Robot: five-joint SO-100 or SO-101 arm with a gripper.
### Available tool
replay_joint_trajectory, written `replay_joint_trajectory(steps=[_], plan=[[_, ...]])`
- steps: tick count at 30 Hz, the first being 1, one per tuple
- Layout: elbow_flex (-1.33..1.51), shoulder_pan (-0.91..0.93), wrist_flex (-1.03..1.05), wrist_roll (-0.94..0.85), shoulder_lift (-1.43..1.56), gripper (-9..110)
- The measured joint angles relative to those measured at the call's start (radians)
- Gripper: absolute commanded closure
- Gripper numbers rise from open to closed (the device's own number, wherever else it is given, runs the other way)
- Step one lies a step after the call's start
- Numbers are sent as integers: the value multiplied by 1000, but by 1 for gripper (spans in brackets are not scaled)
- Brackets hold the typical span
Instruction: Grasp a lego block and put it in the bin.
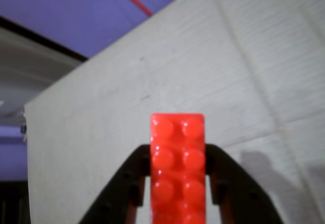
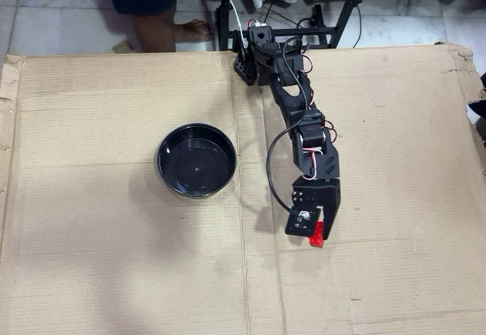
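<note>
A bright red lego block with studs facing the camera fills the bottom middle of the wrist view, clamped between my black fingers. In the overhead view my gripper is shut on the same red lego block, right of centre over the cardboard. The bin, a round glossy black dish, sits to the left of the gripper and slightly farther back, well apart from it. The wrist view does not show the bin.
Brown cardboard covers the table, with its edge and a bluish floor at the wrist view's left. The arm's base stands at the back edge. A person's feet and stand legs lie beyond the cardboard.
</note>
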Motion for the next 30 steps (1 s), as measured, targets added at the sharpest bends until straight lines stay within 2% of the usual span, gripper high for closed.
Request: replay_joint_trajectory(steps=[14,20,30], plan=[[2,130,0,0,38,94],[2,184,0,-67,46,94],[2,288,6,-78,112,94]])
